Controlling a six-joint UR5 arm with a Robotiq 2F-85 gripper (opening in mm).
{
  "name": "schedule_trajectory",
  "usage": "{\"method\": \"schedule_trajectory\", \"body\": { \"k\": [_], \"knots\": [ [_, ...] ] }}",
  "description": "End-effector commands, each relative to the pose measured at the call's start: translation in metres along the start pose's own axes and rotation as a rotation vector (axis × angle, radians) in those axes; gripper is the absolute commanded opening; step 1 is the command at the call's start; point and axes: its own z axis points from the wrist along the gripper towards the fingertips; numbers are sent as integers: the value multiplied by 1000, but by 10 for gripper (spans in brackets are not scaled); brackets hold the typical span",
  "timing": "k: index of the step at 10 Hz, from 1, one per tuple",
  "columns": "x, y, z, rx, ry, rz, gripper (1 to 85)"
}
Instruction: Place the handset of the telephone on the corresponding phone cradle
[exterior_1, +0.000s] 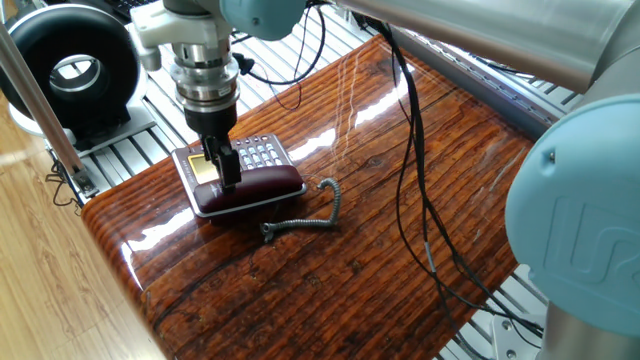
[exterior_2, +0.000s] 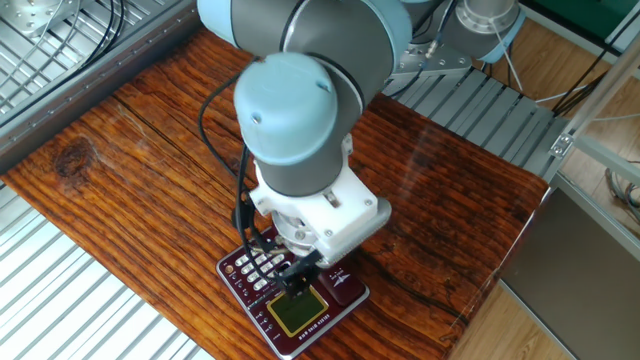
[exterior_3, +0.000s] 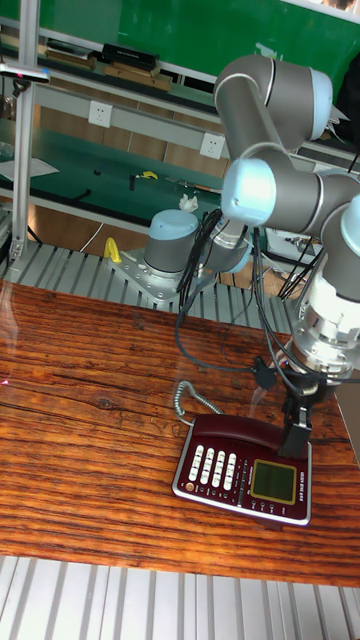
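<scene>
Closest to the worktop's near edge, in the one fixed view, the grey coiled cord lies loose on the glossy wood, curling from a free end up toward the telephone. The telephone sits flat near the worktop's corner, maroon and grey, with its keypad and yellowish screen facing up.

The handset lies lengthwise in the phone cradle along the edge of the base nearest the cord, seated low and level as far as this view lets me judge. From the tall fixed view the handset shows as a dark maroon bar along the far side of the telephone, with the cord rising from its end.

The hand hangs straight down over the screen end of the base, its dark fingers slim and close together, their tips just above the handset. They seem to pinch nothing, but the gap between them is too narrow and dark to say for sure whether they are spread or pressed together. In the other fixed view the hand sits just above the screen, mostly hidden under the arm's bulky wrist.

Beyond the worktop stands a black ring-shaped device.
</scene>
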Motion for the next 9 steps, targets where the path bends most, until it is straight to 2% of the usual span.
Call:
{"method": "schedule_trajectory", "body": {
  "k": [1,2,3,4,5,6,7,8,9],
  "knots": [
    [7,0,-24,-2,-41,94,737],
    [13,3,-30,-2,-42,154,703],
    [16,7,-37,16,-47,243,650],
    [18,11,-43,29,-42,325,523],
    [23,12,-49,62,-32,412,240],
    [28,18,-57,90,-32,538,10],
    [37,27,-63,104,-30,650,10],
    [55,17,-65,166,-1,686,10],
    [67,7,-66,212,20,709,10]
  ]
}}
